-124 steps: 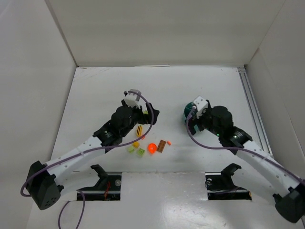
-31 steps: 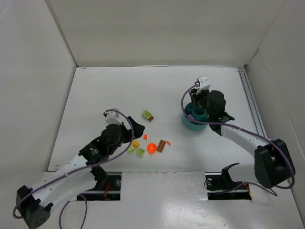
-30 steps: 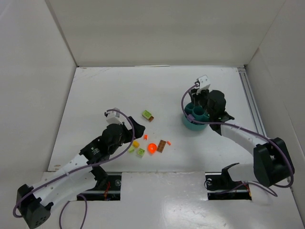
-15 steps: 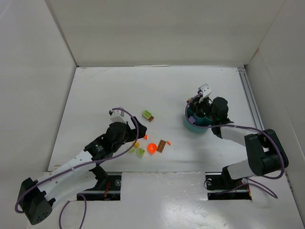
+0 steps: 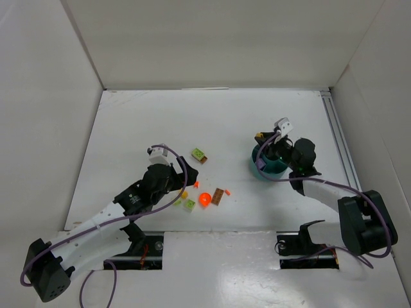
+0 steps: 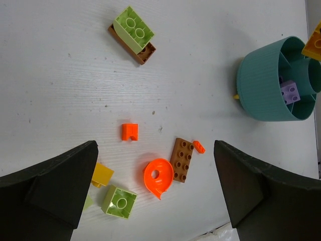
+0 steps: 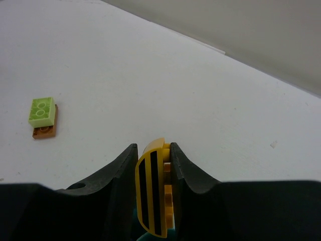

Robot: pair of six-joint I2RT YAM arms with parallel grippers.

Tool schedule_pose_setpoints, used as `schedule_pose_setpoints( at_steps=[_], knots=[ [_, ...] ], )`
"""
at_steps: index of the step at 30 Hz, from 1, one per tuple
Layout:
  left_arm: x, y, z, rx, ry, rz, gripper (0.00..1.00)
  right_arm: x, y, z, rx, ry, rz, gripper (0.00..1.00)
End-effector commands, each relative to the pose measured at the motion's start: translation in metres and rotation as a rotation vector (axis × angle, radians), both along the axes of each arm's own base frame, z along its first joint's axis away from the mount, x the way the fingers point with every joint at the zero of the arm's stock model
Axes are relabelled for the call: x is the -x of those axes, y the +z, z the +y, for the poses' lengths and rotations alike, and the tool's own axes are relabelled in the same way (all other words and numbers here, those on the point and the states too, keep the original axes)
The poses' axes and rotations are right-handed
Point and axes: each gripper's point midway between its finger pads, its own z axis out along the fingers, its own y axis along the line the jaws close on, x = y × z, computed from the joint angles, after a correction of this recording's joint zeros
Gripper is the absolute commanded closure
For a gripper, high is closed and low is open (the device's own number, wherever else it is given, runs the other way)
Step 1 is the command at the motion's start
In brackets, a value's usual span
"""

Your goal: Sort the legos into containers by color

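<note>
White counter [image 5: 148, 115], walled in white on three sides, carries everything shown. My left claw [image 6: 155, 147] hangs wide open and holds nothing, its two dark fingers [image 6: 55, 191] framing the loose legos below. Farthest out lies a lime green brick [image 6: 133, 27] stacked on a brown brick [image 6: 144, 51]. Nearer to me are a small orange piece [image 6: 129, 131] with a notch in one edge, a brown studded plate [image 6: 182, 159] with a tiny orange sliver [image 6: 198, 146] just beside its corner, and a round orange piece [image 6: 159, 175] just beside the plate. A yellow brick [image 6: 102, 174] is partly hidden by my finger, and a second lime brick [image 6: 119, 202] lies near it. Well to the right of this pile stands the teal bowl [image 6: 261, 85]: round, ribbed on its outer wall, with inner dividers around a central cup. One purple brick [image 6: 291, 93] lies in a compartment. My right claw [image 7: 153, 160] is narrow, clamped on a yellow striped piece [image 7: 150, 196], curved on top with two black bands, and its studded side faces one finger. In the top view this claw holds the piece over the bowl's far rim.
</note>
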Motion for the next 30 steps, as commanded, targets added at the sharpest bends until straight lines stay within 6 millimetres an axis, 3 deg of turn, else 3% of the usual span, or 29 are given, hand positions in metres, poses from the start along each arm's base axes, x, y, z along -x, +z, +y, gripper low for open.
schedule_pose_setpoints(
  at_steps=[1, 5, 10, 19, 22, 28, 30],
  knots=[
    [-0.008, 0.025, -0.005, 0.036, -0.002, -0.055, 0.0, 0.001, 0.018, -0.005, 0.003, -0.011, -0.077, 0.8],
    [-0.007, 0.026, -0.004, 0.036, -0.002, -0.055, 0.0, 0.001, 0.012, -0.009, 0.008, -0.021, -0.059, 0.8],
    [-0.006, 0.031, -0.003, 0.05, -0.001, -0.07, 0.0, -0.003, 0.01, -0.004, 0.006, 0.017, -0.07, 0.78],
    [-0.005, 0.025, -0.002, 0.037, -0.002, -0.057, 0.0, -0.006, -0.011, 0.008, -0.014, 0.083, -0.034, 0.76],
    [-0.005, 0.025, -0.002, 0.037, -0.002, -0.057, 0.0, -0.002, -0.008, 0.008, -0.038, 0.083, -0.052, 0.75],
    [-0.006, 0.029, -0.001, 0.041, 0.007, -0.066, 0.0, 0.0, 0.001, 0.008, -0.048, 0.084, -0.064, 0.57],
    [-0.006, 0.027, 0.0, 0.034, 0.007, -0.06, 0.0, 0.003, 0.006, 0.006, -0.043, 0.073, -0.079, 0.55]
  ],
)
